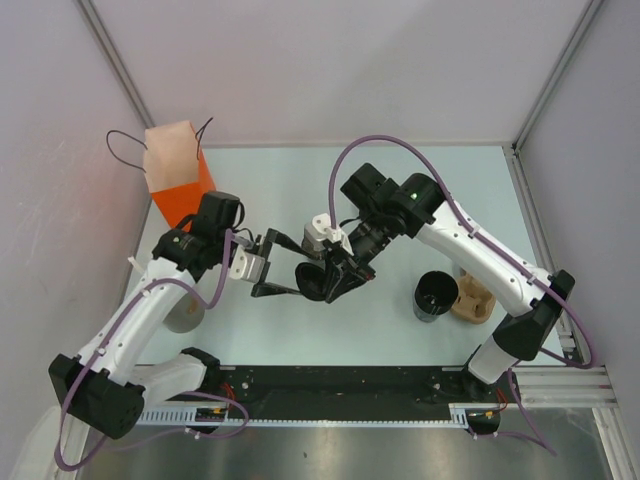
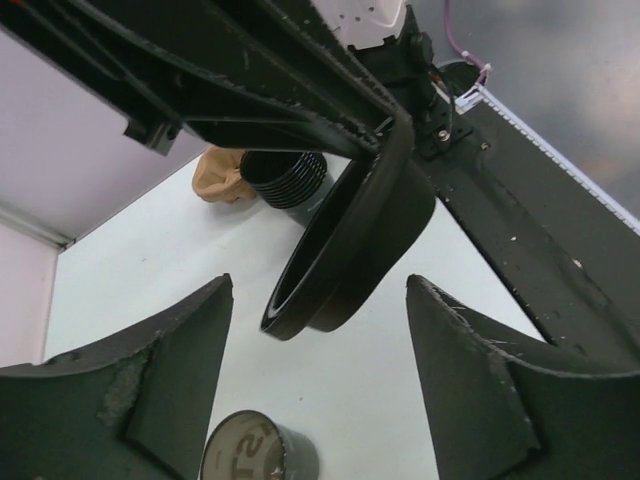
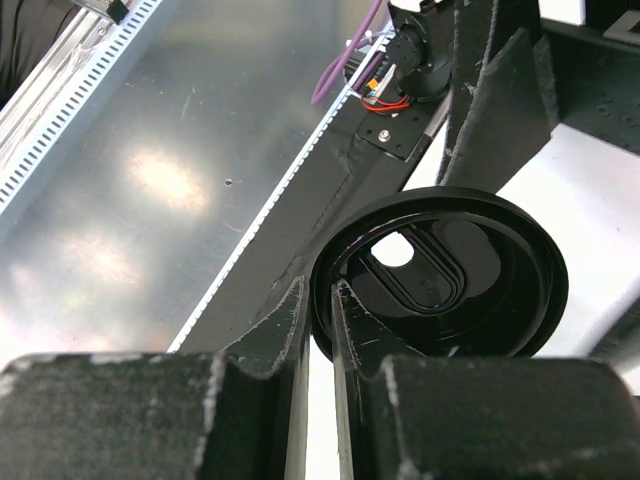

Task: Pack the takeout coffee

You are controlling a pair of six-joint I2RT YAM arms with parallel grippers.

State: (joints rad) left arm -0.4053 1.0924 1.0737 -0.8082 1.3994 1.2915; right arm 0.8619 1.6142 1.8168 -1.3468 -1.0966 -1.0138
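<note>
A round black lid (image 3: 470, 290) hangs on edge above the middle of the table, its underside with an oval recess and a sip hole showing. My right gripper (image 3: 318, 295) is shut on its rim, one finger inside and one outside. My left gripper (image 2: 320, 285) is open, and the lower edge of the lid (image 2: 350, 250) dips between its fingertips without touching them. From above, the left gripper (image 1: 298, 270) faces the right gripper (image 1: 335, 275) across the lid (image 1: 315, 278). An open black cup (image 1: 435, 295) with no lid stands at the right; whether it is the takeout coffee I cannot tell.
A tan cup holder (image 1: 473, 300) sits right beside the black cup. An orange and tan paper bag (image 1: 178, 170) stands at the back left. A grey cup (image 1: 185, 315) stands under my left arm and another shows in the left wrist view.
</note>
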